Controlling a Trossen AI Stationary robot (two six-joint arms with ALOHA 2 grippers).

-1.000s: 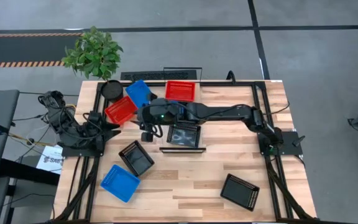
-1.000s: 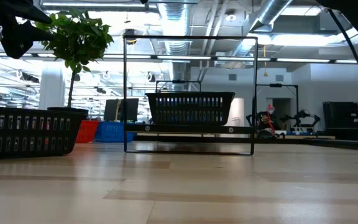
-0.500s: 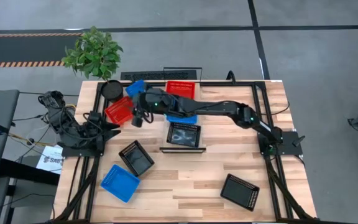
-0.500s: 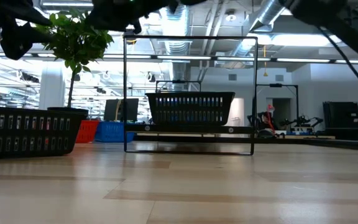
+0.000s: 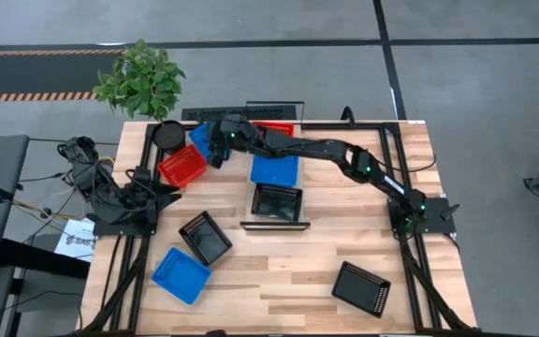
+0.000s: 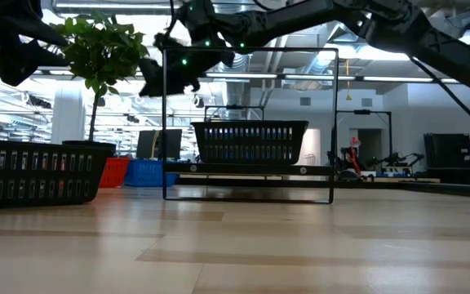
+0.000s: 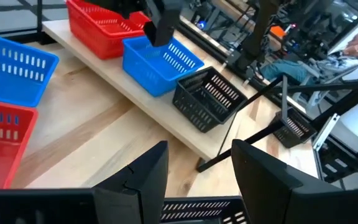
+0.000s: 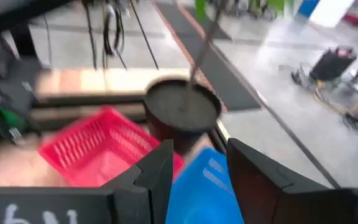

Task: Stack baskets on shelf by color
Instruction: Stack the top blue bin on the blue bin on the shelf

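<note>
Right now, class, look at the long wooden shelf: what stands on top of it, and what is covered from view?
On the shelf stand a red basket, a blue basket and a black basket, in a row. From above, the right arm hides most of the red one. Nothing shows whether any is a stack.

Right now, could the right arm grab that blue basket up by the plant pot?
Probably yes. The right gripper hangs just over that blue basket, fingers open, with nothing between them. The pot and a red basket sit close beside it, so room is tight.
</note>
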